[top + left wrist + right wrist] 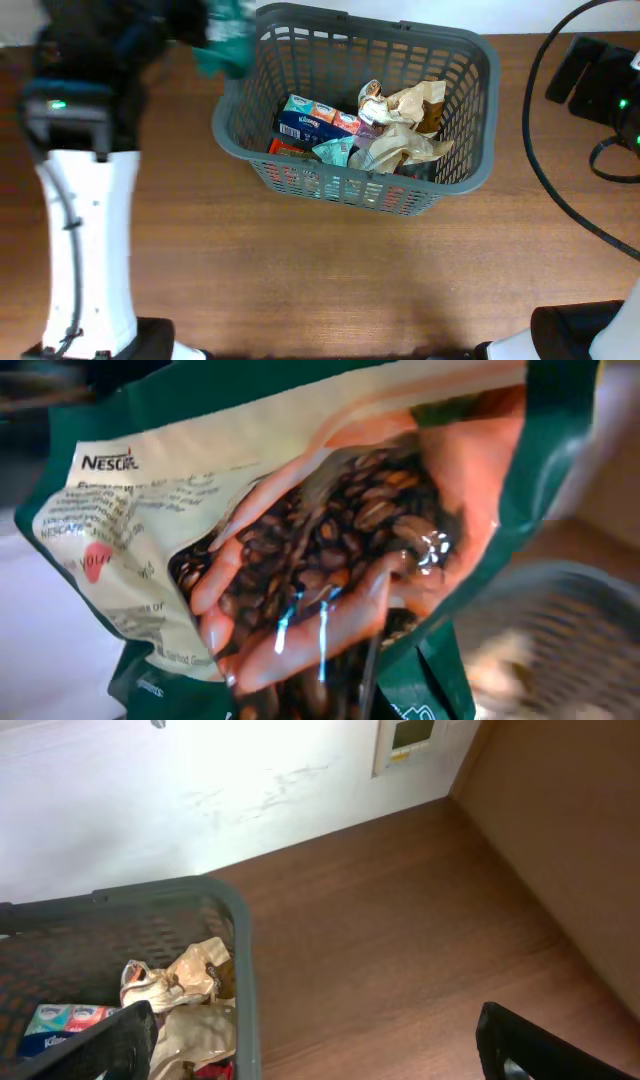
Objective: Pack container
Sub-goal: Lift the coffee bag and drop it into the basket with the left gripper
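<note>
The dark grey slotted basket (480,60) stands at the back middle of the wooden table. It holds blue tissue packs (315,118), crumpled tan wrappers (410,125) and red packs (290,150). My left gripper (195,30) is blurred at the back left and holds a green Nescafe coffee pouch (225,40) just above the basket's left back corner. The pouch (300,560) fills the left wrist view and hides the fingers; the basket (570,620) shows blurred behind it. My right gripper (310,1030) is open and empty, beside the basket's right rim (245,980) over bare table.
My right gripper and its black cable hang above the back right of the table. A white wall (200,780) and a brown side panel (560,840) bound the table beyond the basket.
</note>
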`<state>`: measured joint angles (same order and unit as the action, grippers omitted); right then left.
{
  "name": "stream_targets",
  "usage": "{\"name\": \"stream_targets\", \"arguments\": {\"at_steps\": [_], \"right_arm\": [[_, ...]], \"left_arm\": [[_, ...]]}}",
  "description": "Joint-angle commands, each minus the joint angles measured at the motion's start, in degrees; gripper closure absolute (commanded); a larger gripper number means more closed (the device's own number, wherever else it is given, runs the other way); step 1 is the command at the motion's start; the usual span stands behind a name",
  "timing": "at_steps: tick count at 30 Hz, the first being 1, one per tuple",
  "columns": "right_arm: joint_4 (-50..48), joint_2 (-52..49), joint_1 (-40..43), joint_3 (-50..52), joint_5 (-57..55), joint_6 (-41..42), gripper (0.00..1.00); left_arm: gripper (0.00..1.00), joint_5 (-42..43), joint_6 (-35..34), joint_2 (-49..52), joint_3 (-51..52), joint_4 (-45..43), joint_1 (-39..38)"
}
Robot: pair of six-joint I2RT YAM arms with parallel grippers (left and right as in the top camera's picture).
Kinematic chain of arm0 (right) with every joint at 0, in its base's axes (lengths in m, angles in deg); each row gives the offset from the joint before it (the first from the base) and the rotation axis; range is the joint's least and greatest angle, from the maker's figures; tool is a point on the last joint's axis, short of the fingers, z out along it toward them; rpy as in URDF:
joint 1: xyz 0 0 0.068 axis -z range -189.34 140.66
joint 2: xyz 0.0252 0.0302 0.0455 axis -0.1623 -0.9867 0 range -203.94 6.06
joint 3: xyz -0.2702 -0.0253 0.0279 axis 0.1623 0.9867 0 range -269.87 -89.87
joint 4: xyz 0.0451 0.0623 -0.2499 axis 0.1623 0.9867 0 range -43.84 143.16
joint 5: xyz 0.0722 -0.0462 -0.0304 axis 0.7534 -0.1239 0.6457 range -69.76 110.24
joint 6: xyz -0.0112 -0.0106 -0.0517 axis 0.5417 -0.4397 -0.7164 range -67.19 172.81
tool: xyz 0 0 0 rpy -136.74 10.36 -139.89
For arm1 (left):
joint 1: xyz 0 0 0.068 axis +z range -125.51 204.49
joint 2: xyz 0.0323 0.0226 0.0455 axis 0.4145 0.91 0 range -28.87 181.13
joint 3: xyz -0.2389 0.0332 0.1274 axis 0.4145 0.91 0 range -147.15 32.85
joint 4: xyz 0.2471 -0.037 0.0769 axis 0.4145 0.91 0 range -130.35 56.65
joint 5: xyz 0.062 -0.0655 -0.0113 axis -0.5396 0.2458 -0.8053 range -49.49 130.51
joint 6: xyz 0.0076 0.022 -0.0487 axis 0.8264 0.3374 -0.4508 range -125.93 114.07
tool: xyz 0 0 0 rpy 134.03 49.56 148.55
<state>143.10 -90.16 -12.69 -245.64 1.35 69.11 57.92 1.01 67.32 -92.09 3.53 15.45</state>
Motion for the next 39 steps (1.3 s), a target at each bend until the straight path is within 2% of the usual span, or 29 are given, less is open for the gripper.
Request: {"name": "stream_targets", "arguments": {"at_steps": [1, 6, 11, 12, 13, 15, 17, 18, 29, 39], "right_arm": [[0.3, 0.1, 0.4, 0.0, 0.5, 0.1, 0.01], [0.3, 0.1, 0.4, 0.0, 0.5, 0.1, 0.00], [0.3, 0.1, 0.4, 0.0, 0.5, 0.1, 0.01], [0.3, 0.1, 0.4, 0.0, 0.5, 0.1, 0.01], [0.3, 0.1, 0.4, 0.0, 0.5, 0.1, 0.00], [0.3, 0.1, 0.4, 0.0, 0.5, 0.1, 0.00], [0.3, 0.1, 0.4, 0.0, 0.5, 0.1, 0.00], [0.3, 0.1, 0.4, 0.0, 0.5, 0.1, 0.01], [0.3, 0.1, 0.4, 0.0, 0.2, -1.4, 0.00], [0.3, 0.1, 0.4, 0.0, -4.4, -2.5, 0.01]], "left_arm": [[0.98, 3.4, 3.5, 0.9, -1.4, -0.9, -6.2], [0.98, 0.7, 6.7, 5.3, -1.4, 3.0, -13.0], [0.98, -1.2, 6.7, 9.7, -1.4, 6.0, -14.2], [0.95, -1.2, 6.7, 10.4, -1.4, 6.7, -14.2], [0.78, -1.2, 6.7, 10.9, -1.4, 7.3, -14.2], [0.36, -1.4, 6.7, 11.9, -1.4, 8.3, -14.2], [0.08, -3.1, 6.7, 12.3, -1.4, 8.5, -14.2], [0.00, -4.3, 6.7, 12.3, -1.4, 8.5, -14.2], [0.01, -18.7, 6.9, 7.1, -1.4, 8.7, -13.7], [0.01, -44.2, 6.9, -4.6, -1.4, 13.9, -12.8]]}}
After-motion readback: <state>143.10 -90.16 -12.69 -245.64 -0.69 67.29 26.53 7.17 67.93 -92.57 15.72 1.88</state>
